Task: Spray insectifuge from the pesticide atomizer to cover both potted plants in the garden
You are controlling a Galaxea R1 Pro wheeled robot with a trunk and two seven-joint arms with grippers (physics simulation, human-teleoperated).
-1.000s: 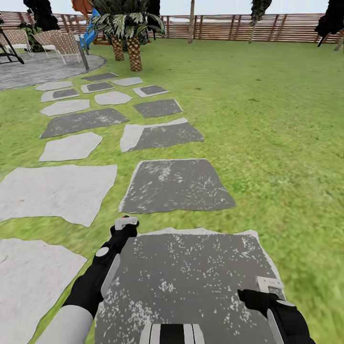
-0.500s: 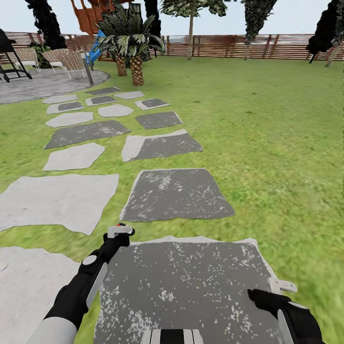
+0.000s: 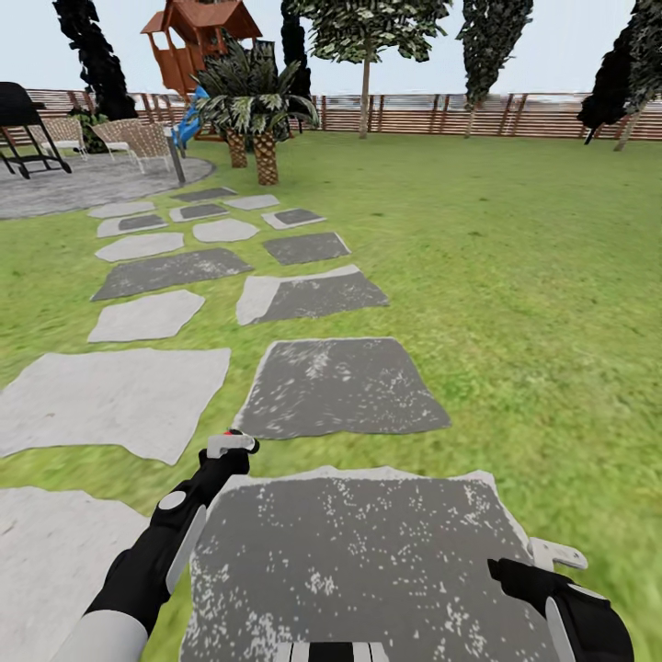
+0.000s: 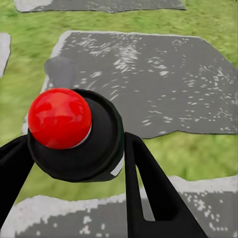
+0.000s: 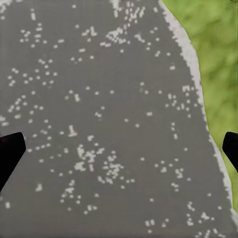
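Transit pose: left tool [image 4: 74,148] clamps the red-capped pesticide atomizer [image 4: 69,131] low over a paving slab [image 3: 359,552]; right tool [image 5: 119,148] spread wide, empty, ready.

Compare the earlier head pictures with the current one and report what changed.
The whole head view tilted upward: the playhouse, treetops and more sky now show above the fence, and the paving slabs sit lower in the picture. That is camera motion, not the things moving. The left pincer holds the red-knobbed object as before; the right pincer stays open and empty.
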